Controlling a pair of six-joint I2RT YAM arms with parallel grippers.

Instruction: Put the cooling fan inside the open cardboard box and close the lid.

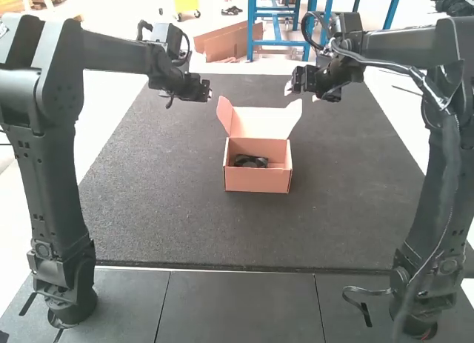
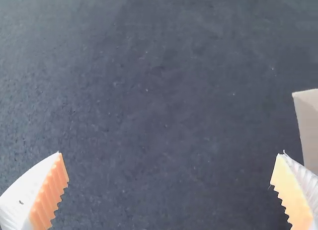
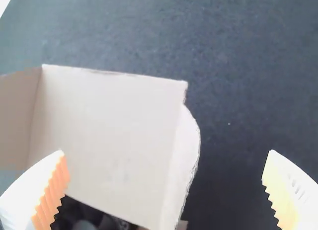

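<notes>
A small cardboard box [image 1: 258, 167] stands in the middle of the dark mat, its lid [image 1: 259, 119] raised at the back. The black cooling fan [image 1: 251, 161] lies inside it. My left gripper [image 1: 194, 90] hovers behind and left of the lid, open, its orange-padded fingers [image 2: 47, 192] wide apart over bare mat, with a corner of the box [image 2: 307, 120] at the edge of the left wrist view. My right gripper [image 1: 305, 83] hangs behind and right of the lid, open, looking down on the lid [image 3: 109, 135] with a dark bit of the fan [image 3: 82, 217] below.
The dark mat [image 1: 163, 187] covers the table with free room all around the box. The arm bases stand at the near left [image 1: 63, 284] and near right [image 1: 429, 291].
</notes>
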